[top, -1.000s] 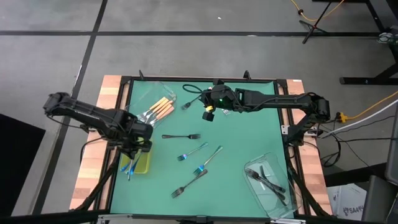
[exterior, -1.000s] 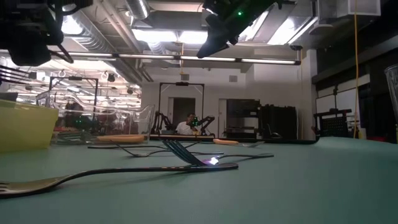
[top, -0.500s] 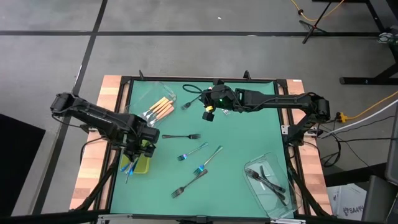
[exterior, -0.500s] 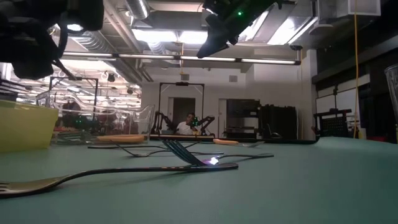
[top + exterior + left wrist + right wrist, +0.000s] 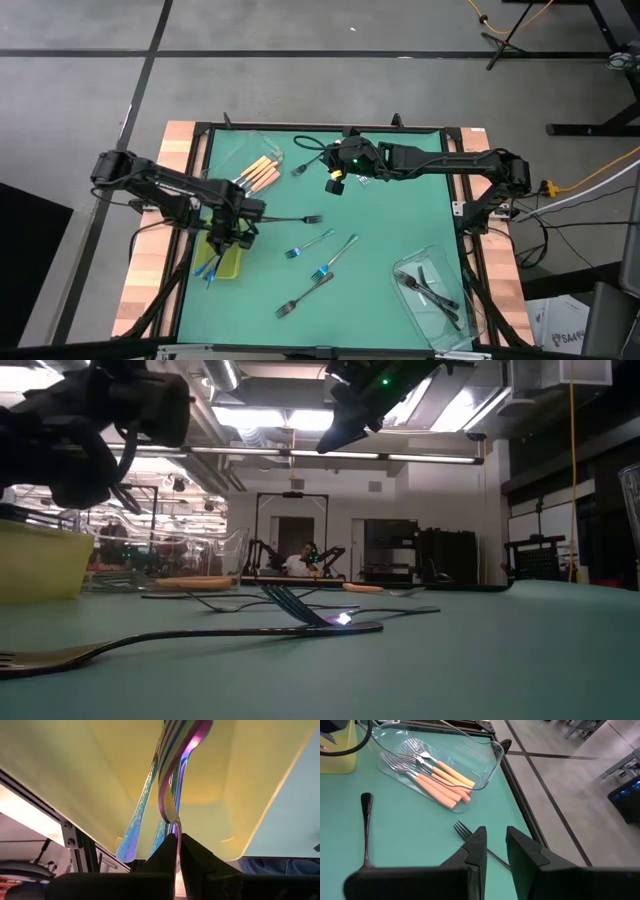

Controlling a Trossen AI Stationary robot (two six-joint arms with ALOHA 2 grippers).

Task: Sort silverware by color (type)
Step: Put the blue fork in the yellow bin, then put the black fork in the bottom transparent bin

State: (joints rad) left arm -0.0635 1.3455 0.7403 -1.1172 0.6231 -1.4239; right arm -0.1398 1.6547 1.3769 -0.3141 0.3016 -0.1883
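My left gripper point(image 5: 176, 839) pinched shut, holding an iridescent fork, over yellow-green plastic tray point(image 5: 90, 785) holding iridescent forks point(image 5: 172, 780); clear tray rim before reaching.

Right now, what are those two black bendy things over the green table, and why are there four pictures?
They are two robot arms, each ending in a two-finger pincer. One picture looks straight down from above, one peeks across the table top, and two come from little cameras on the arms' wrists. On the green table mat lie loose slim forks. Orange-handled forks with silver heads sit in a clear plastic tub. Dark grey forks sit in another clear tub. Shiny rainbow-coloured forks lie in a yellow-green tray. The left pincer is shut, right at a rainbow fork's handle end, pinching it. The right pincer is open above the mat, holding nothing.
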